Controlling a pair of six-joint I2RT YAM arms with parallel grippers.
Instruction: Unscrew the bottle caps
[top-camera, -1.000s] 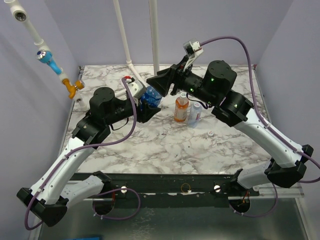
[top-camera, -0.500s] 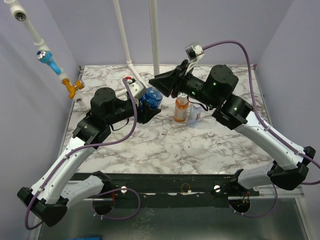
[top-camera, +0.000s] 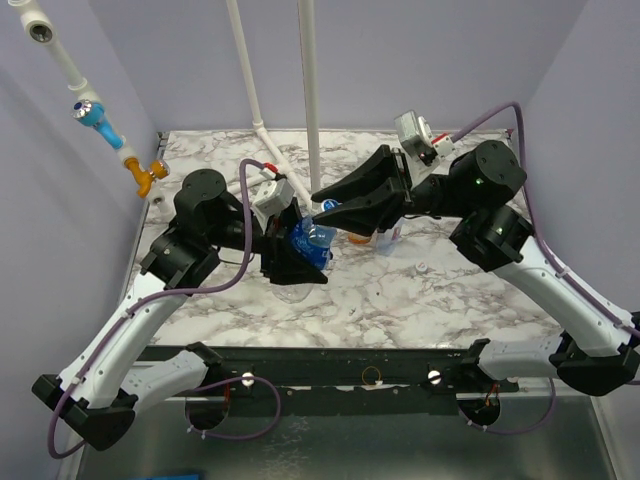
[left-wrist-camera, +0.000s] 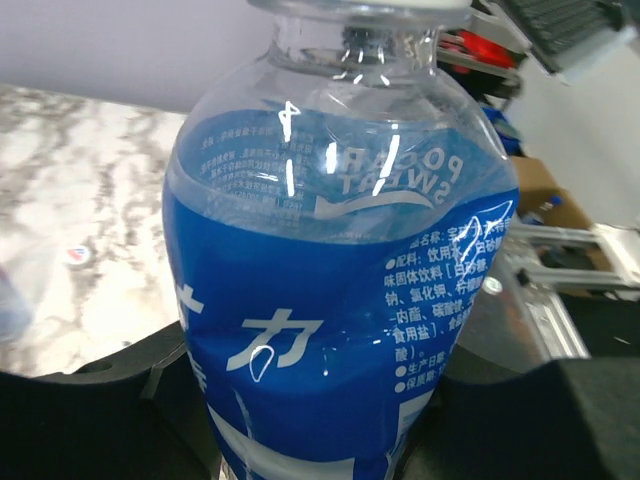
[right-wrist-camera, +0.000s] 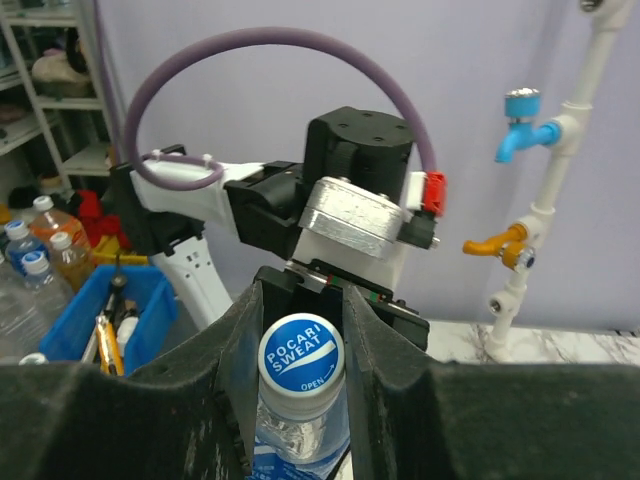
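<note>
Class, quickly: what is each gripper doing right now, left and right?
Left gripper: closed on the blue-labelled bottle.
Right gripper: fingers closed on that bottle's cap.

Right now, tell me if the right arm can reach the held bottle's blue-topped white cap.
Likely yes: the right jaws are shut on the blue-topped white plastic cap, nothing between, and the left jaws steady the clear blue-labelled plastic bottle.

Blue-label bottle (left-wrist-camera: 340, 330), blue-topped cap (right-wrist-camera: 301, 352) on, aloft & tilted; loose white cap (top-camera: 422, 267) nearby.
</note>
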